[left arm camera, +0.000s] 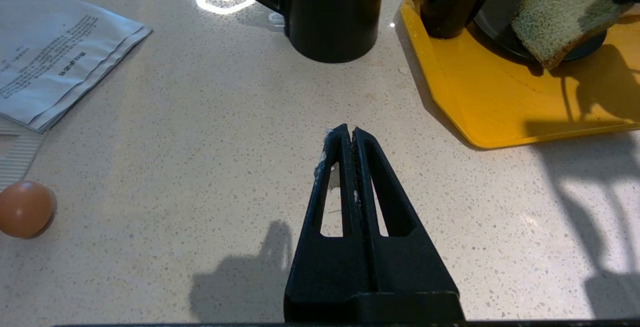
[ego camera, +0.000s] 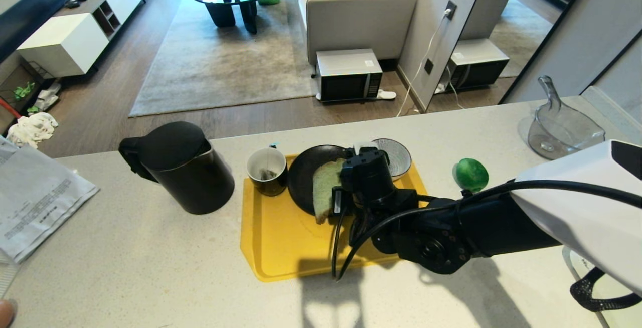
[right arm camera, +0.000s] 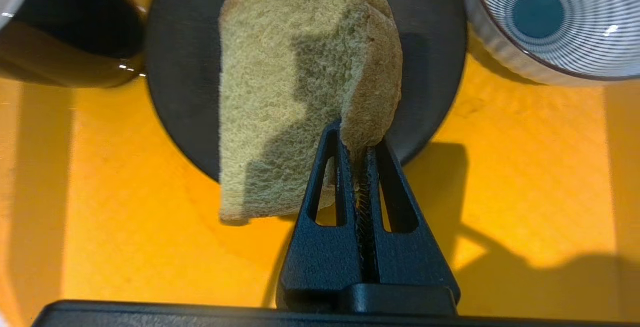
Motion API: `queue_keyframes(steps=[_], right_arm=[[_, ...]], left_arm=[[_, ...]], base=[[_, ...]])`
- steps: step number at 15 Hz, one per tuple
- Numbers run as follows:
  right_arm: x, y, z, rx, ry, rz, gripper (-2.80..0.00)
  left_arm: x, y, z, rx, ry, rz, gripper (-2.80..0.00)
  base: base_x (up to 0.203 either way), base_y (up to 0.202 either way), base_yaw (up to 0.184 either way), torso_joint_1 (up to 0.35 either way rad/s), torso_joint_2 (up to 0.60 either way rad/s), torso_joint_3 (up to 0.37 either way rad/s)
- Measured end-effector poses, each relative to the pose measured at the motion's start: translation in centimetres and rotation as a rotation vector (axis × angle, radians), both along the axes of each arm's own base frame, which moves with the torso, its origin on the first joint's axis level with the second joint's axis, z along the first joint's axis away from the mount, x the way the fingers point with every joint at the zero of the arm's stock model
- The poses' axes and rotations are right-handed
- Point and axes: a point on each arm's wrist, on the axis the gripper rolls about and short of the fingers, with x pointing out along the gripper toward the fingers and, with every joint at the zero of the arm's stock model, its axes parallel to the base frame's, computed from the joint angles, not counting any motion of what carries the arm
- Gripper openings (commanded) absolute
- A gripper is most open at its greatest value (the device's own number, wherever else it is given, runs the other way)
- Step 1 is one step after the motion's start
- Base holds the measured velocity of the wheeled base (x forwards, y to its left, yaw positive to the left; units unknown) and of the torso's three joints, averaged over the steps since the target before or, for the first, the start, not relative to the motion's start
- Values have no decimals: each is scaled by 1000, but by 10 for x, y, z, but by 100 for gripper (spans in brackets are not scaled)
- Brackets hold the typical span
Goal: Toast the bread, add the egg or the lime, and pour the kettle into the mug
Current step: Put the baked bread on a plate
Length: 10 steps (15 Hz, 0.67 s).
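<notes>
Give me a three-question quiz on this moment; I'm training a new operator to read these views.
1. True or false: the right gripper is shut on the bread.
2. What does the mug stand on: A the bare counter, B the yellow tray, C the black plate?
3. Which fruit lies on the counter beside the tray?

Key: 1 true. 2 B. 3 the lime.
</notes>
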Motion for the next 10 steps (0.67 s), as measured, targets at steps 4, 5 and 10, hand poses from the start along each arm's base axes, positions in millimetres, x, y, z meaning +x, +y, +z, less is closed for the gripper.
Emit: queue_keyframes(steps=[4,5,10], right_arm=[[3,-8,0,-16,4,-14,-280],[3,-9,0,-17,3,-14,-280],[0,-13,-7,-39,25,-16,-280]], left_arm=[[0,0,0,0,0,0,-280],[0,0,0,0,0,0,-280],[0,0,0,0,0,0,-280]], base=[[0,0,0,0,0,0],[0,0,0,0,0,0],[0,0,0,0,0,0]])
